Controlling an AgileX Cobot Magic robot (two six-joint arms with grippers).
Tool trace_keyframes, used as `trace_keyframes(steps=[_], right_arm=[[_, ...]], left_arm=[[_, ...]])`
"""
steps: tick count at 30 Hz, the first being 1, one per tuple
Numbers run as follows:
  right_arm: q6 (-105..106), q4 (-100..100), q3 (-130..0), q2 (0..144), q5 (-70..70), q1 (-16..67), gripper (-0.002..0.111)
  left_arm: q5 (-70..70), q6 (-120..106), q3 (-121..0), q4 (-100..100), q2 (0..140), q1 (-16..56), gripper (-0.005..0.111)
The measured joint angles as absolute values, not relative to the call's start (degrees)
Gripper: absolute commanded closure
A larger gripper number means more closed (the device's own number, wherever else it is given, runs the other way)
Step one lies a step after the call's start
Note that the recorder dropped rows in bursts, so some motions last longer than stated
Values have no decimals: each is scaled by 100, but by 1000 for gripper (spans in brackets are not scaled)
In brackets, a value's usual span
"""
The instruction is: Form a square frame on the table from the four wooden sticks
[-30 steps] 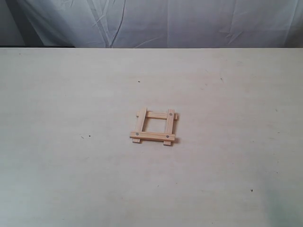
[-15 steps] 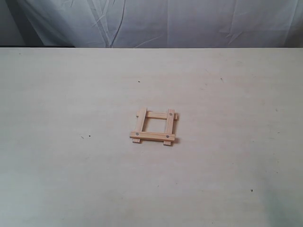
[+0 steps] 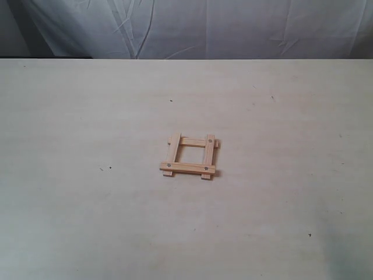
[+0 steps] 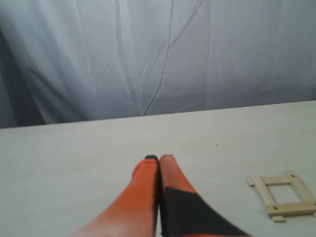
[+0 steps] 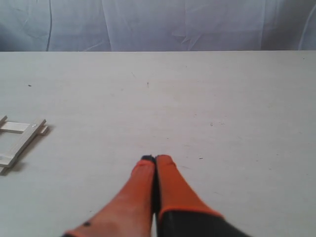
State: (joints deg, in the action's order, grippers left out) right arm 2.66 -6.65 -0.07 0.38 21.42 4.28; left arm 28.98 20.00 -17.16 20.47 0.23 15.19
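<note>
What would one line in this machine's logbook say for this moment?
four wooden sticks: laid as square frame on table | left gripper: shut, empty, away from frame | right gripper: shut, empty, away from frame

Inscriptions, labels, brands, numerals, signs: none legible in the exterior view or in either wrist view.
</note>
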Motion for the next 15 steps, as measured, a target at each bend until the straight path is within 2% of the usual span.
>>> trace_keyframes(steps=[7, 15], right_arm=[[266, -827, -7, 38, 2142, 428, 108], [266, -843, -7, 38, 2153, 428, 108]], left_arm=[[2772, 2000, -1067, 1492, 23, 333, 107], [2177, 2000, -198, 1432, 23, -90, 107]])
